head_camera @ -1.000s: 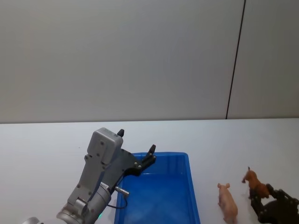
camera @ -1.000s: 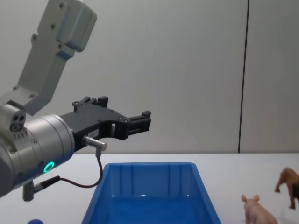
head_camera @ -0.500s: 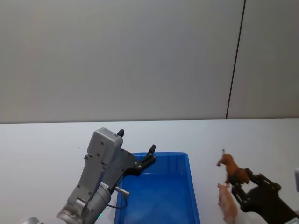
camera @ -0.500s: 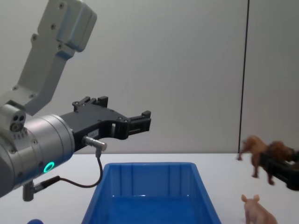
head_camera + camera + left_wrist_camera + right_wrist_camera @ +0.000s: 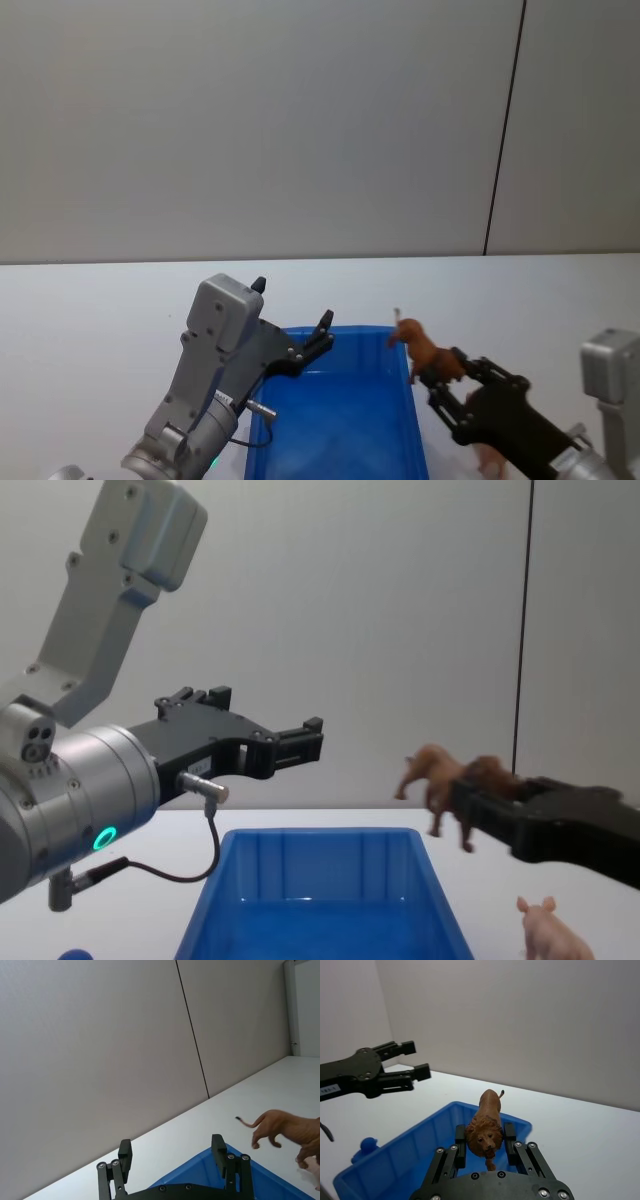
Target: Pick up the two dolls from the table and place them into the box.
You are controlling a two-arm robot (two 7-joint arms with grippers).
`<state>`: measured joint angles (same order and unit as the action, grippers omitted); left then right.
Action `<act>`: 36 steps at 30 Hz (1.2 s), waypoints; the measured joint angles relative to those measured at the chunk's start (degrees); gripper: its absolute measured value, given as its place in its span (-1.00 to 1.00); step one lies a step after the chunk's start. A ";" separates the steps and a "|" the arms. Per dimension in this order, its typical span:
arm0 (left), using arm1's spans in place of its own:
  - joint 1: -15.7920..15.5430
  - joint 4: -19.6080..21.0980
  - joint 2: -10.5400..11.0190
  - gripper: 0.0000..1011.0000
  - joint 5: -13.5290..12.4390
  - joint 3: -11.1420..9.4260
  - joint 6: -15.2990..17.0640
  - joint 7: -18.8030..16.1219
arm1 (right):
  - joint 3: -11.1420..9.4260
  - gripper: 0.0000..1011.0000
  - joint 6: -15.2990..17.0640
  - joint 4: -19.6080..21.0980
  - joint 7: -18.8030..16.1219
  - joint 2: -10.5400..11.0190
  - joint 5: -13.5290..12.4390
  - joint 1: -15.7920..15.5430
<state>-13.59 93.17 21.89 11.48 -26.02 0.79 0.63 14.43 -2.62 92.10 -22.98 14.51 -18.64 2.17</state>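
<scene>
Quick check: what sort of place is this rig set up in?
Probably a lab or test room: a bare white table, a plain grey panelled wall, and staged props: a blue box, a toy lion, a toy pig.

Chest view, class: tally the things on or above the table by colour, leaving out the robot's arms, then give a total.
Blue: 2 (the box and a small blue object)
Reddish-brown: 1 (the lion doll, held in the right pincer)
Pink: 1 (the pig doll)
Total: 4
</scene>
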 joint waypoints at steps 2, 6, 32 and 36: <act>0.00 0.00 0.00 0.98 0.00 0.00 0.00 0.00 | 0.26 -0.16 0.06 -0.73 -0.84 -0.48 -0.07 0.67; 0.00 0.00 0.00 0.98 0.00 0.00 0.00 0.00 | 1.03 -0.16 0.43 -3.34 -2.99 -1.96 -0.21 2.83; 0.00 0.00 0.00 0.98 0.00 0.00 0.00 0.00 | 2.14 0.98 2.89 -8.22 -1.51 -4.19 1.90 6.68; 0.00 0.00 0.00 0.98 0.00 0.00 0.00 0.00 | 1.94 0.98 3.07 -6.63 1.28 -3.61 2.64 5.59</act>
<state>-13.59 93.17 21.90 11.48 -26.02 0.79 0.63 16.37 0.44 85.47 -21.70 10.90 -16.00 7.77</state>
